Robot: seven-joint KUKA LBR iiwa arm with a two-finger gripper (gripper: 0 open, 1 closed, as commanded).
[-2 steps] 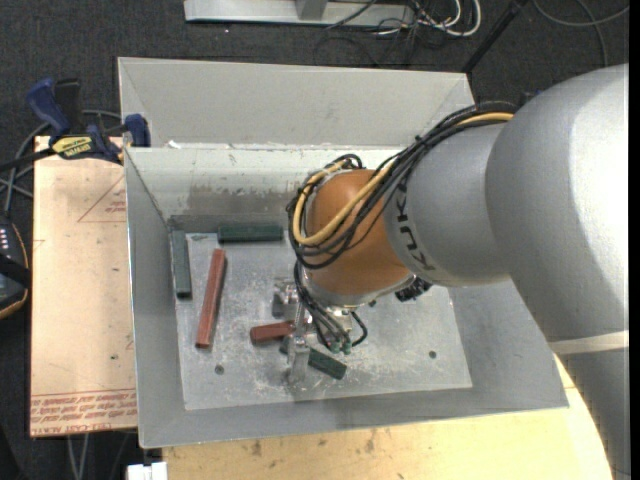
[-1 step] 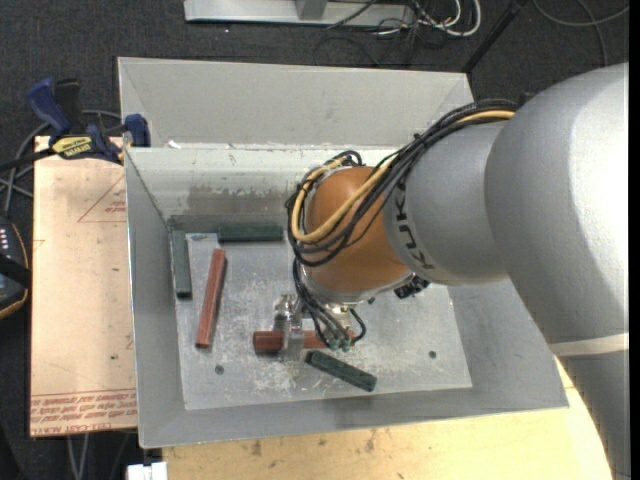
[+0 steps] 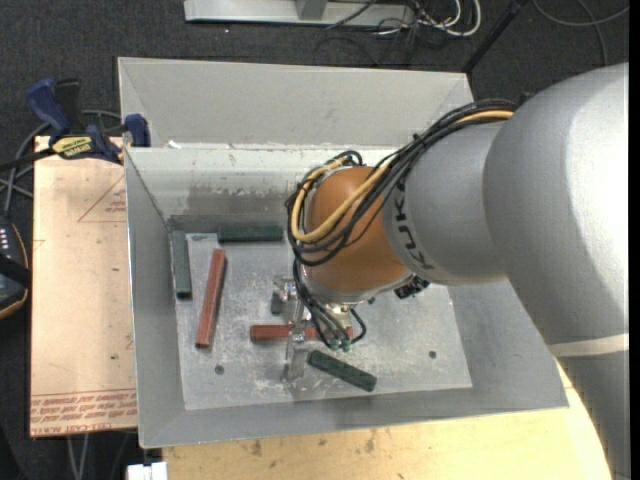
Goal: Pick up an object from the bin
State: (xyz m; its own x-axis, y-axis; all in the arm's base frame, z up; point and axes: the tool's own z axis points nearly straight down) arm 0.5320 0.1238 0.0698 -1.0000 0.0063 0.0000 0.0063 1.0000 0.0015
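Down near the front wall of the bin (image 3: 290, 103), the gripper (image 3: 296, 353) stands low over the floor under its orange wrist cover (image 3: 345, 233). From this angle I cannot tell whether it is spread or closed, since the wrist and cables hide much of it. Two things lie right against it: a red-brown bar running between its fingers, and a dark green bar (image 3: 343, 371) just to its right, lying aslant. Either could be the one meant, and which cannot be settled here. Nothing is visibly gripped and nothing is lifted, so both pieces lie flat on the metal. Farther to the gripper's left lies a long red-brown bar (image 3: 210, 298), with a grey-green bar (image 3: 180, 265) beyond it. Another dark green bar (image 3: 251, 234) rests well behind the gripper, along the back of the floor. By my judgement the approach is done and the descent is likely finished too — the closing, the lift and the carry clear of the bin are still left.
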